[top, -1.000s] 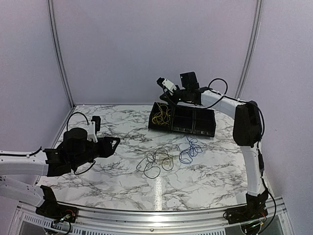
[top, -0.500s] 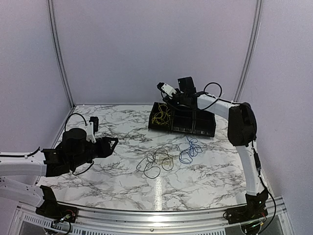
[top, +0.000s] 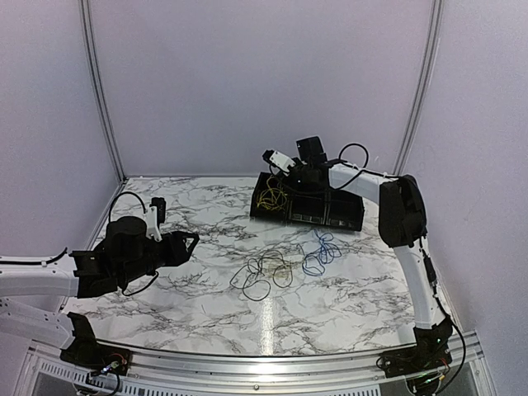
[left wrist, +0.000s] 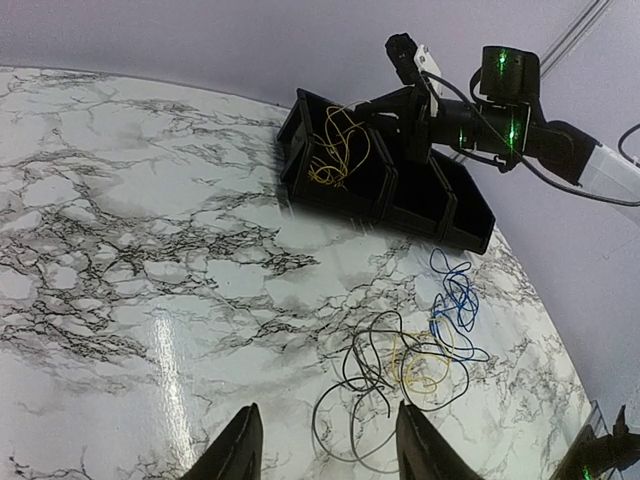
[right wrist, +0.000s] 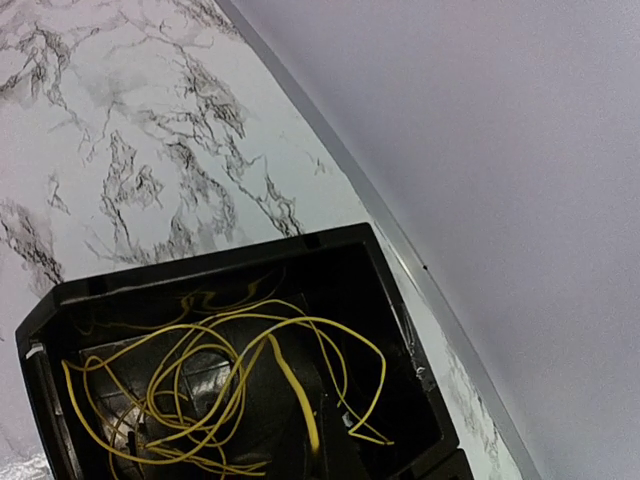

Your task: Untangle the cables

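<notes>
Yellow cable (top: 271, 198): coiled in the leftmost compartment of the bin (top: 342, 216), just under the right end effector (top: 287, 173), which is closed.
Black cable (top: 262, 275), blue cable (top: 320, 252): side by side on the tabletop (top: 198, 206), to the right of the left end effector (top: 194, 239), which is half open, empty and the nearer one.
Change: right arm lowered over the bin.

On my screen there's a white, grey-veined marble table (top: 190, 305) with a streak of glare (top: 266, 318) towards its near edge. Plain lilac walls (top: 247, 82) close it in, with a metal post far left (top: 99, 91) and another far right (top: 422, 82).
</notes>
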You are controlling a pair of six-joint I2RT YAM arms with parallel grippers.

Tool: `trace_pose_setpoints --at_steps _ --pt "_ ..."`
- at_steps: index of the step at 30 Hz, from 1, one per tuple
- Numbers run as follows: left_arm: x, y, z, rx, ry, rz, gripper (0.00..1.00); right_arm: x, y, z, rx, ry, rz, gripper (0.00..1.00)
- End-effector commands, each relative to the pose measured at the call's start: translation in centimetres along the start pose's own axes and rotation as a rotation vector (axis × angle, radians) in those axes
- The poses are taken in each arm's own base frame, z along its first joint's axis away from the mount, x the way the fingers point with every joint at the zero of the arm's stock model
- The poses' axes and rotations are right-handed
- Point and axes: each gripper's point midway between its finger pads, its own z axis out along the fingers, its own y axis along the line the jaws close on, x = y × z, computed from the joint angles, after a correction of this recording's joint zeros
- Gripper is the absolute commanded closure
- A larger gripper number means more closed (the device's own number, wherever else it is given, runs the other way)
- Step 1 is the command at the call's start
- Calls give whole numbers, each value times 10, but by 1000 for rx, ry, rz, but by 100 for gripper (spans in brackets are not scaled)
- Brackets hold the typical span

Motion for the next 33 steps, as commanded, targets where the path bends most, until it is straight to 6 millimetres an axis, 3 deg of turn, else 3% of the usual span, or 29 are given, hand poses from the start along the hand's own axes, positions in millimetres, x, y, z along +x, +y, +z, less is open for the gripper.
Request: trace_pose_setpoints --at_steps 1,6,17,22,25,27,29,33 --pt "5 6 3 -27 17 12 52 8 0 -6 -11 61 -35 95" --pt "8 1 10 -20 43 56 51 -2 -7 -24 1 81 -66 87" --pt "13 -24 32 47 117 143 50 -26 -14 -91 15 119 -95 45" --pt "21 -36 41 98 169 183 49 -34 -3 -129 -19 110 -100 41" --pt "27 -46 45 142 210 203 50 -41 25 -160 -122 57 -81 42" --pt "35 -48 48 156 244 206 51 -52 51 -191 -205 -12 -78 45" --pt "45 -50 50 175 285 204 53 -48 88 -212 -297 -43 -116 48" --pt "56 -56 59 199 339 191 53 -20 169 -238 -484 -38 -264 56"
